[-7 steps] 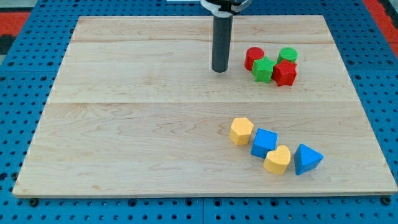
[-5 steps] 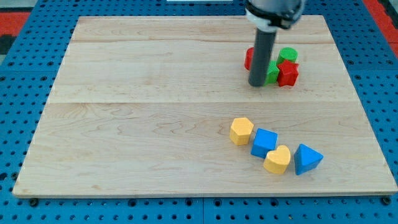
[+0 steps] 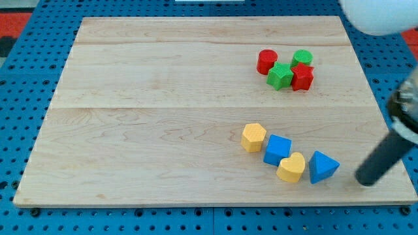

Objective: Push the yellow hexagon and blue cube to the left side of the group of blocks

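The yellow hexagon [image 3: 253,138] lies at the lower right of the wooden board [image 3: 157,111], touching the blue cube [image 3: 278,149] on its right. A yellow heart-shaped block [image 3: 291,168] and a blue triangular block [image 3: 322,167] continue the row to the right. My tip [image 3: 366,181] is at the view's lower right, to the right of the blue triangular block and apart from it. The rod slants up towards the right edge.
A second cluster sits at the upper right: a red cylinder [image 3: 266,62], a green block [image 3: 279,76], a green cylinder [image 3: 302,59] and a red block [image 3: 302,77]. The board's right edge runs close to my tip.
My tip has swept from beside the red and green cluster at the upper middle down to the lower right, past the blue triangular block. The green and red star-shaped blocks have shifted slightly to the right; no other block has moved.
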Robot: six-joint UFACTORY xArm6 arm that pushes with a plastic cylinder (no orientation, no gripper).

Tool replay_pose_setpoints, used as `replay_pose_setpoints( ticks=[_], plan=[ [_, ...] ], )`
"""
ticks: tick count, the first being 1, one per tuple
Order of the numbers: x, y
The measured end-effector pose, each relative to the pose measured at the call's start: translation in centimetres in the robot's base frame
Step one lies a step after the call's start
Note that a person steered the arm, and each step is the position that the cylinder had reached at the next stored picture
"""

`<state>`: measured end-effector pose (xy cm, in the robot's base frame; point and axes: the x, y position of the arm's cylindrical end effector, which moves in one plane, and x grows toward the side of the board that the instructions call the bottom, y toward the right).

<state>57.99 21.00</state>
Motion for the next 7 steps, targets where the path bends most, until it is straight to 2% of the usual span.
replay_pose_setpoints(
  ticks=[1,2,3,4,5,6,7],
  plan=[
    [0.6,-9.0],
    [0.5,-13.4],
    [-0.3,-14.5],
    [-0.4,-13.4],
    [-0.1,-7.4],
    [-0.1,-4.1],
    [-2.5,-6.9]
  ],
)
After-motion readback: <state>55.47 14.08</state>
